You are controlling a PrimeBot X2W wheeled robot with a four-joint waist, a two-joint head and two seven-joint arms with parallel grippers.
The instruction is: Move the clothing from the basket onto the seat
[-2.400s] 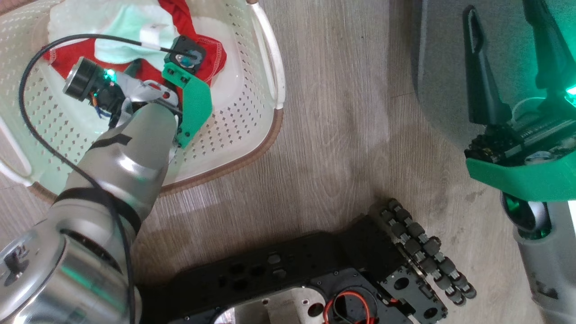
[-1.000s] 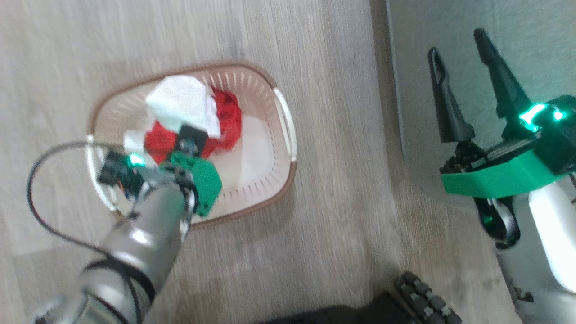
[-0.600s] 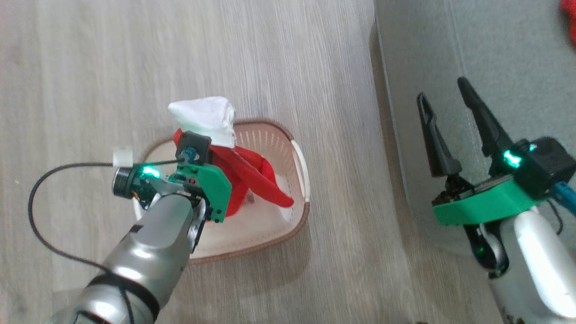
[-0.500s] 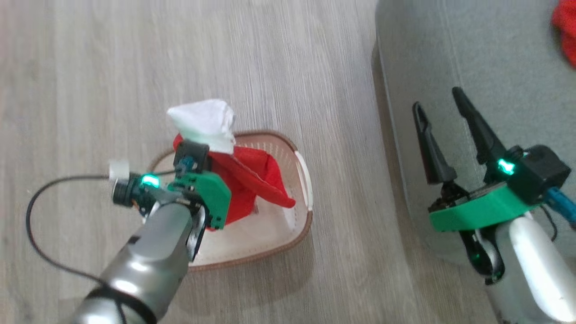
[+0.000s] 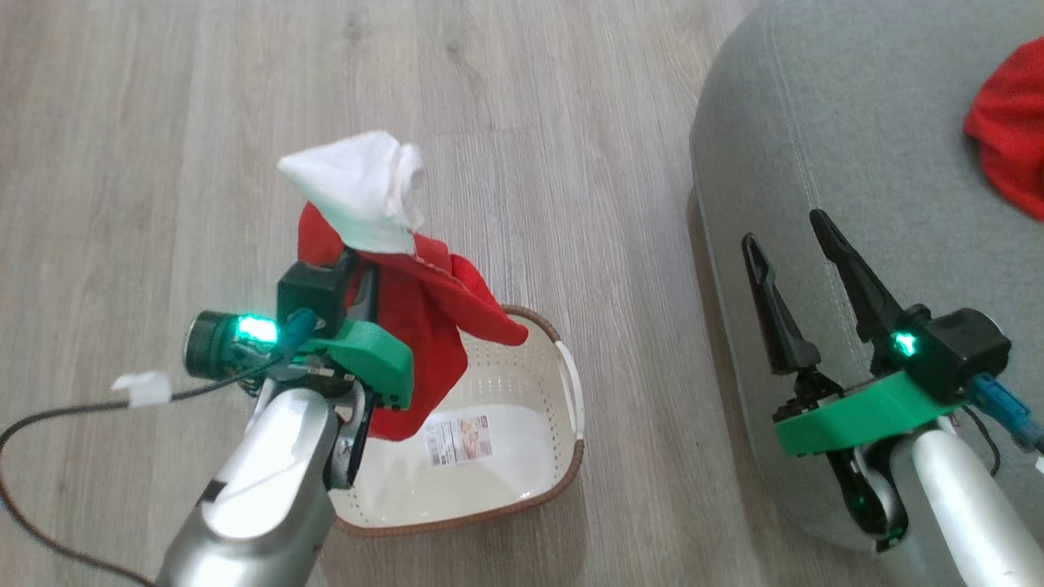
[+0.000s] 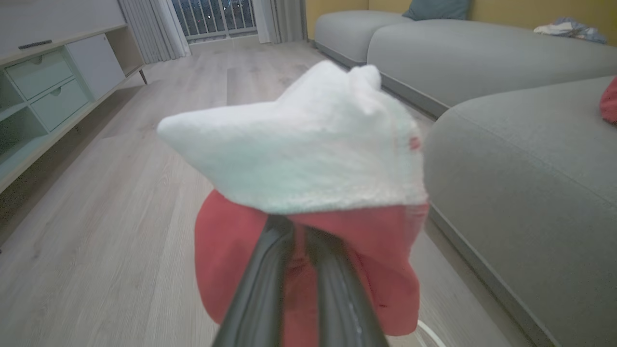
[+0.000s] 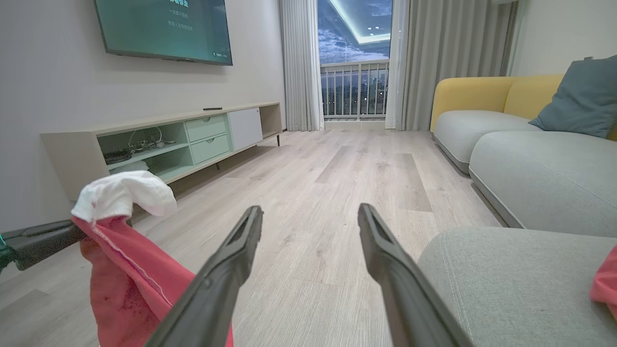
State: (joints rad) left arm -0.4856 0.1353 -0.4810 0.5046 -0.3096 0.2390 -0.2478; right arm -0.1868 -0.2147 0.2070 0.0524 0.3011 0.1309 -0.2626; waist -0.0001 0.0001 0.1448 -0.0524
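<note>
My left gripper (image 5: 363,273) is shut on a red garment with a white part (image 5: 408,326), which hangs from it above the cream basket (image 5: 571,383). In the left wrist view the two dark fingers (image 6: 270,270) pinch the red cloth (image 6: 385,270) below its white part. The basket's floor is bare except for a paper label (image 5: 458,436). My right gripper (image 5: 783,230) stands open over the near edge of the grey seat (image 5: 816,122), nothing between its fingers (image 7: 226,270). A second red garment (image 5: 1011,139) lies on the seat at the far right.
Pale wood floor (image 5: 163,122) surrounds the basket. A black cable (image 5: 49,416) trails from my left wrist. Farther off stand a low TV cabinet (image 7: 168,140) along the left wall and a grey and yellow sofa (image 7: 530,159) on the right.
My left gripper has lifted the red and white garment up out of the basket. The head camera has risen and shifted too. The right gripper stays open.
</note>
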